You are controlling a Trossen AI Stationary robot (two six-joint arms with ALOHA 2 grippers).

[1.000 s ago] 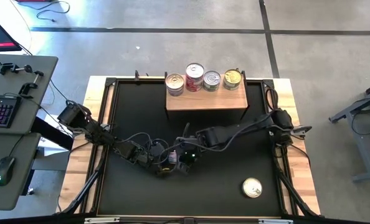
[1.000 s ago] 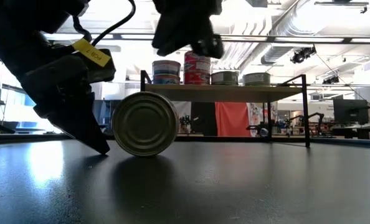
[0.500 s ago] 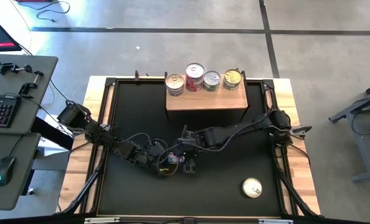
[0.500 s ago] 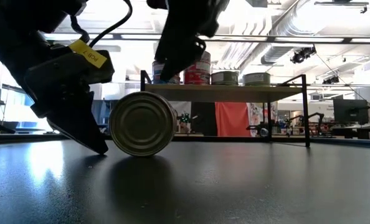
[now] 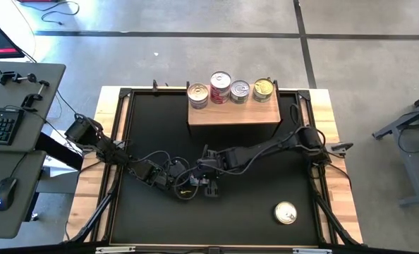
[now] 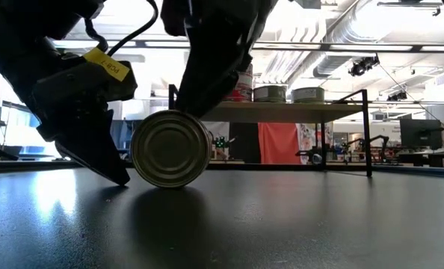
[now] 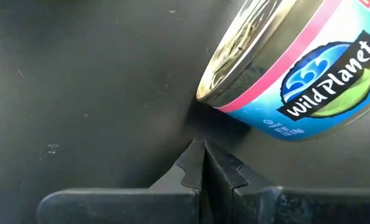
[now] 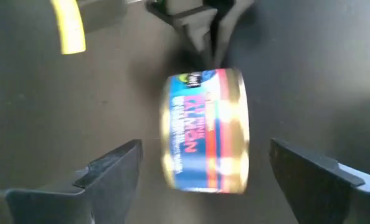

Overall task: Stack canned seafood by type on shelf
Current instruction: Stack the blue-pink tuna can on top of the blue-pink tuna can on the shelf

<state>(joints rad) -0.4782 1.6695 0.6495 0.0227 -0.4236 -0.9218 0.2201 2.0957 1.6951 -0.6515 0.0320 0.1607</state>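
Right wrist view: right pincer [image 8: 200, 165] spread wide, one finger on either side of a tin on edge [image 8: 203, 130], neither finger touching it as far as can be seen. Tin's side label is blue with a red-pink band and gold rims; lettering there blurred, only "SALMON" readable. Left wrist view: left pincer [image 7: 203, 163] pressed together, fingertips meeting at a point just beside the tin's rim on the black desk [image 7: 79, 81]. Label here reads "WILD PLANET" in white on a blue and green emblem, pink stripe above it. Low view: the tin stands on its rim, gold circular end facing the camera, the left pincer slanting down to the desk at its side and the right arm coming down over it from above; a yellow tag [image 6: 106, 63] with dark print sits on the left arm, print too small to read. High view: both pincers meet at the middle of the desk; four tins [image 5: 231, 90] sit in a row along the wooden shelf [image 5: 233, 116] at the far edge; one more tin [image 5: 286, 212] lies flat, well apart, near the desk's front right.
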